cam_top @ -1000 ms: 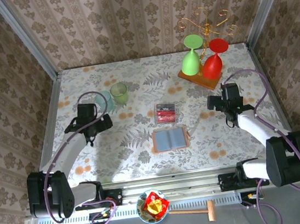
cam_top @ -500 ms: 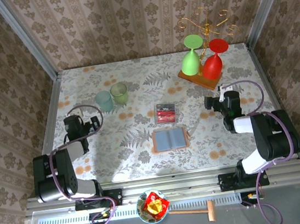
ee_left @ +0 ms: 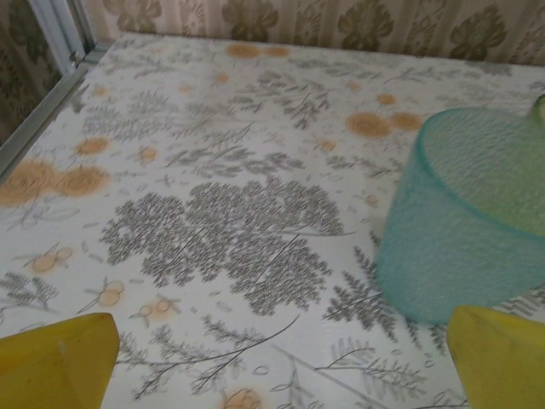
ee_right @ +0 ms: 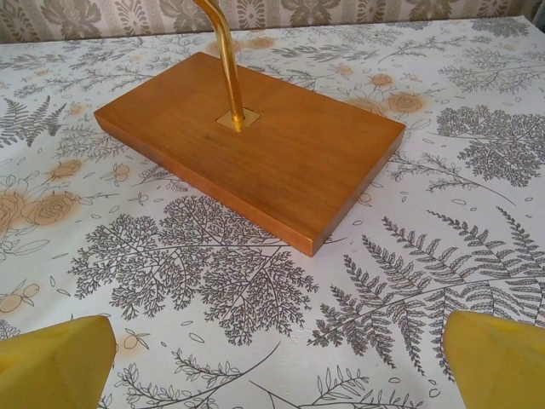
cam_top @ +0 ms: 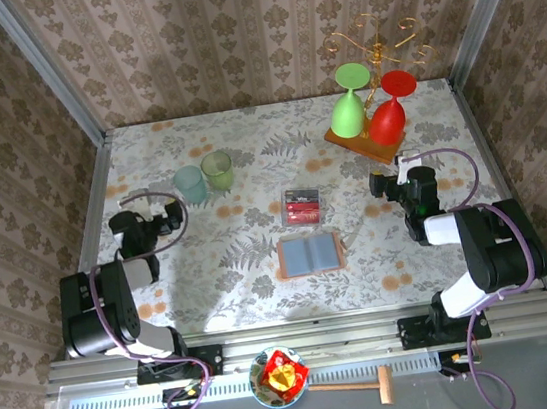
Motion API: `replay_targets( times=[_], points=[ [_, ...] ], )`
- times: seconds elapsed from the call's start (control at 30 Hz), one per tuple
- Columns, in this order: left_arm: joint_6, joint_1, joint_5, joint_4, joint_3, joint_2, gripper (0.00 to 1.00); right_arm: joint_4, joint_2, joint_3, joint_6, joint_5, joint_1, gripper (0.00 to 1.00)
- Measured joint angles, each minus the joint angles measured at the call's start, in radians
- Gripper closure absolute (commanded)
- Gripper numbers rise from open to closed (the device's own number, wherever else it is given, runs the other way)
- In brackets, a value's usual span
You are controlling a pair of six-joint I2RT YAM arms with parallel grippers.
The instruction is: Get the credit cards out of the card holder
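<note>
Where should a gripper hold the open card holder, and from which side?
Take the card holder by its right outer edge, coming down from above with the jaws across that edge. It lies open and flat on the table, so probably only its thin rim offers a hold.

Table [cam_top: 225,292]: flat, covered with a white cloth of grey ferns and orange flowers.
Card holder [cam_top: 310,253]: lies open near the middle, grey-blue side up.
Clear case [cam_top: 302,206]: red and black inside, lying flat just behind the card holder, apart from it.
Blue-green cup [cam_top: 189,184]: stands at the back left.
Green cup [cam_top: 218,169]: stands right beside the blue-green one.
Wooden stand [cam_top: 359,143]: sits at the back right, with a gold pole.
</note>
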Motion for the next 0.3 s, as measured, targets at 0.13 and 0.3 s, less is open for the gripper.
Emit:
replay_targets(
  times=[0.13, 0.3],
  points=[
    [0.042, -0.08, -0.052, 0.1, -0.053, 0.066, 0.0, 0.0, 0.0, 0.0, 0.0, 0.0, 0.0, 0.0],
    [0.084, -0.129, -0.143, 0.075, -0.024, 0.078, 0.0, 0.002, 0.0, -0.001, 0.0, 0.0, 0.0, 0.0]
  ],
)
